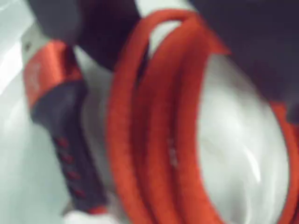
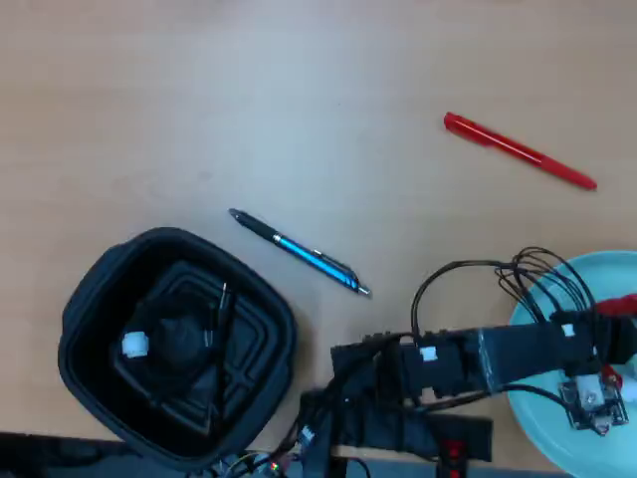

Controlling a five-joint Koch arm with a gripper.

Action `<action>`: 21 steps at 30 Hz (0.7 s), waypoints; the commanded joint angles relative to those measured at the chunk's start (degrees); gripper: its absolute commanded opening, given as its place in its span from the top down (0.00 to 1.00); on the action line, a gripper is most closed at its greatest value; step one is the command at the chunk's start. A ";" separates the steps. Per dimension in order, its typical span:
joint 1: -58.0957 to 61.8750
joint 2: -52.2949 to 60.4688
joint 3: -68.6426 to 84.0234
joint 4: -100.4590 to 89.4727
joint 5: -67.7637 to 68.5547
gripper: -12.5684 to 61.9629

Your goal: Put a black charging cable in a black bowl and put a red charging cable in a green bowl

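At the right edge of the overhead view, the arm [image 2: 478, 363] extends rightward from its base at the near edge of the tabletop [image 2: 199, 110], with the wrist positioned over the green bowl [image 2: 542, 423]. The bowl is cut off by the right and near edges of that view. A small portion of the red charging cable [image 2: 617, 305] shows beside the wrist, over the bowl.

Wrist view: the red charging cable [image 1: 159, 135] fills the frame as several coiled loops, with a red-and-black plug end [image 1: 56, 116] to the left. The pale bowl surface [image 1: 233, 144] lies behind the coil. The picture is blurred; the cable appears to be held at the top of the coil, but whether the fingers are apart or together cannot be determined.

Left, near side of the overhead view: the black bowl [image 2: 90, 299] contains the black charging cable [image 2: 184, 344], coiled, with its white band [image 2: 135, 345] visible.

Also on the tabletop: a blue pen [image 2: 299, 252] near the centre and a red pen [image 2: 518, 150] at far right
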 commanded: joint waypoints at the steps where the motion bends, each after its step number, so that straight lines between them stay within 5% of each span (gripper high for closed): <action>1: -0.35 4.57 -0.97 -2.99 -0.62 0.36; 11: -4.39 31.29 -1.49 9.67 -0.26 0.36; 21: -34.72 38.76 -0.53 7.73 -3.87 0.36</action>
